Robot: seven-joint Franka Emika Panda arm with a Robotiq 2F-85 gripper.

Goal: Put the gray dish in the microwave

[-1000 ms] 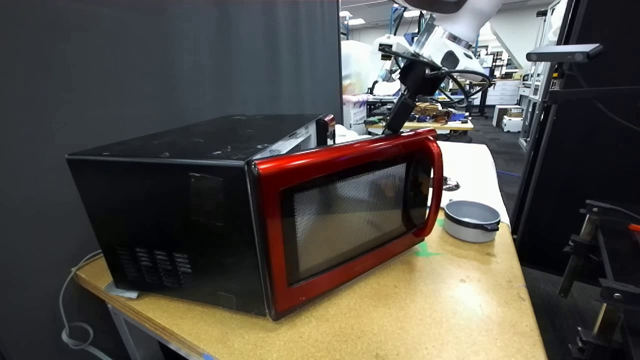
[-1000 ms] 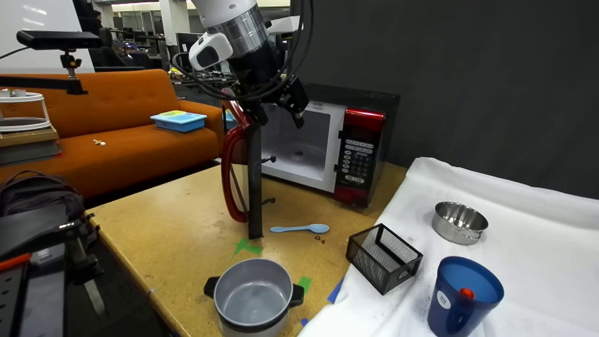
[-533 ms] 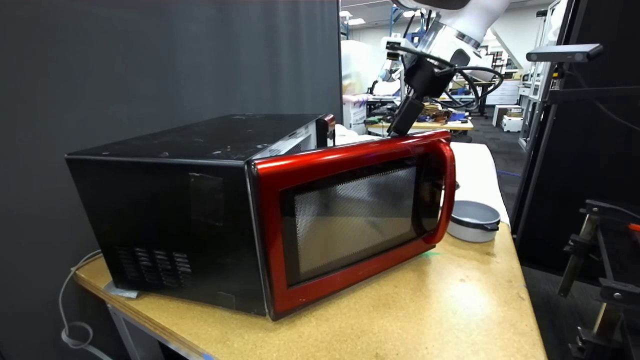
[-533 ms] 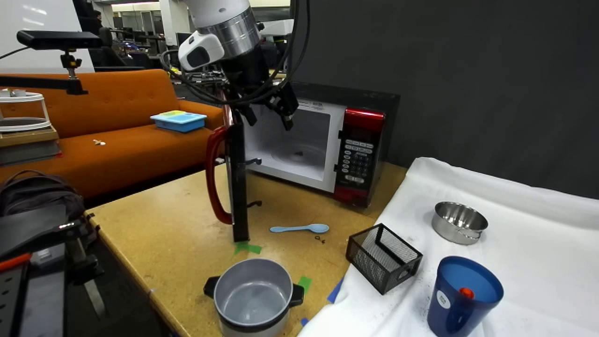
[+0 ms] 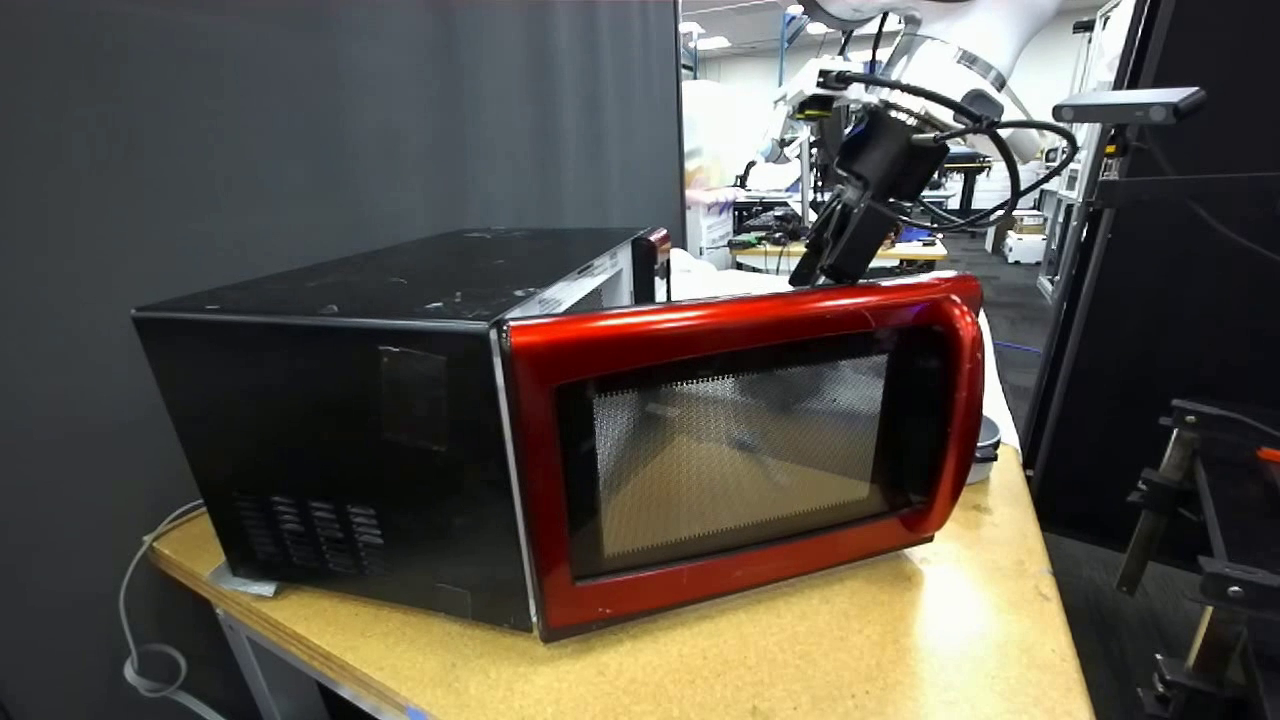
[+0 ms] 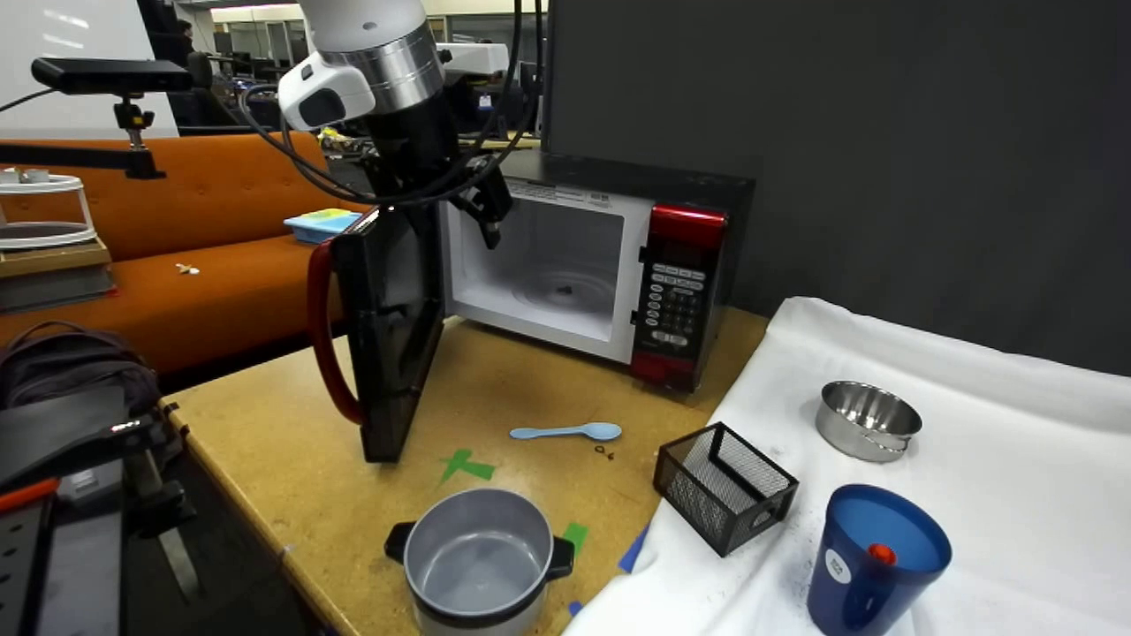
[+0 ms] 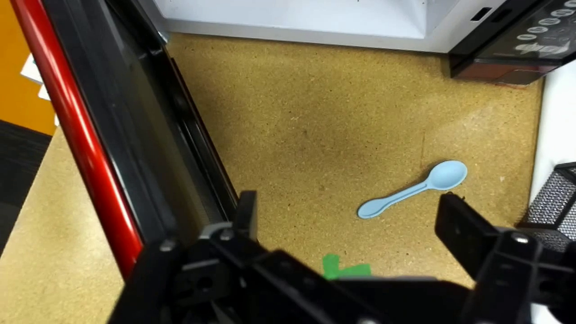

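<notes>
The gray dish is a round gray pot-like bowl with black side handles, standing on the table. In an exterior view it is mostly hidden behind the door. The microwave has a black body and a red-framed door that stands wide open. Its white inside shows bare in an exterior view. My gripper is open and empty, above the table in front of the microwave. In the wrist view its left finger is close to the door's inner side; I cannot tell if they touch.
A light blue spoon lies on the table before the microwave. A black mesh basket, a steel bowl and a blue cup stand on the white cloth. Green tape marks the table.
The microwave door has swung further open. My gripper has moved the same way along with it. The door now covers most of the dish in an exterior view. The dish has stayed put.
</notes>
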